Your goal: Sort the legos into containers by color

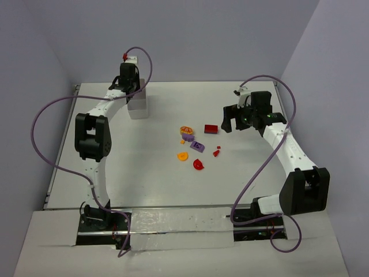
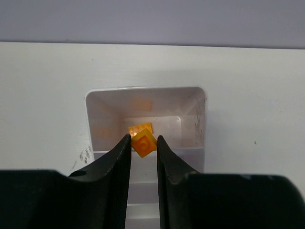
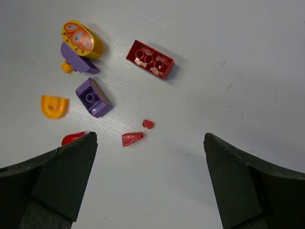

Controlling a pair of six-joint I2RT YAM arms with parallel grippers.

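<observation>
The white tray [image 1: 136, 107] stands at the back left of the table. My left gripper [image 1: 130, 86] hovers over it, shut on a small orange lego [image 2: 144, 144] held at its fingertips [image 2: 125, 143] above the far compartment [image 2: 190, 114]. A flat orange piece [image 2: 139, 127] lies in that compartment. My right gripper [image 1: 233, 122] is open and empty above the table, to the right of the loose legos. The loose pieces are a red brick [image 3: 149, 59], a yellow round piece [image 3: 81, 39] on a purple one [image 3: 76, 62], a purple brick [image 3: 93, 97], an orange arch [image 3: 52, 105] and small red pieces [image 3: 131, 138].
The loose pile lies mid-table [image 1: 196, 147], between the two arms. A red round piece [image 1: 198, 165] is the nearest of it. Purple cables loop beside both arms. Walls close in the table at the back and sides.
</observation>
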